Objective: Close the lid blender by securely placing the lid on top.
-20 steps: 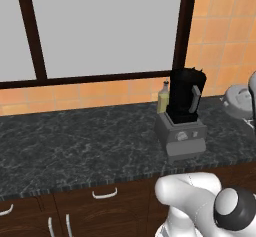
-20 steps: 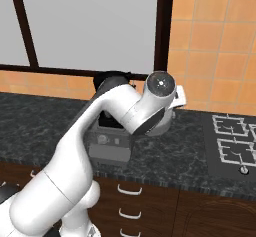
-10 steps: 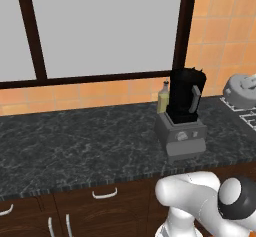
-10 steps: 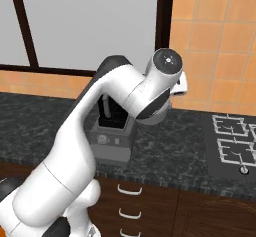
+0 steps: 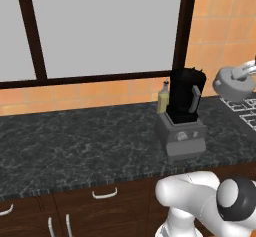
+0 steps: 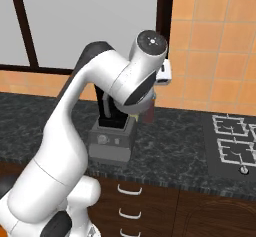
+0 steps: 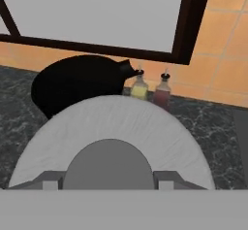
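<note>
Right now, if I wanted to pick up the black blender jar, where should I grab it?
Probably by the grey side handle, coming from the blender jar's right in the left base view. It runs upright down that side and is narrow; the jar itself looks wide.

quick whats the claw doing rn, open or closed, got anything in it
claw: closed on the lid, held up in the air to the right of the blender, not on the jar yet
</note>
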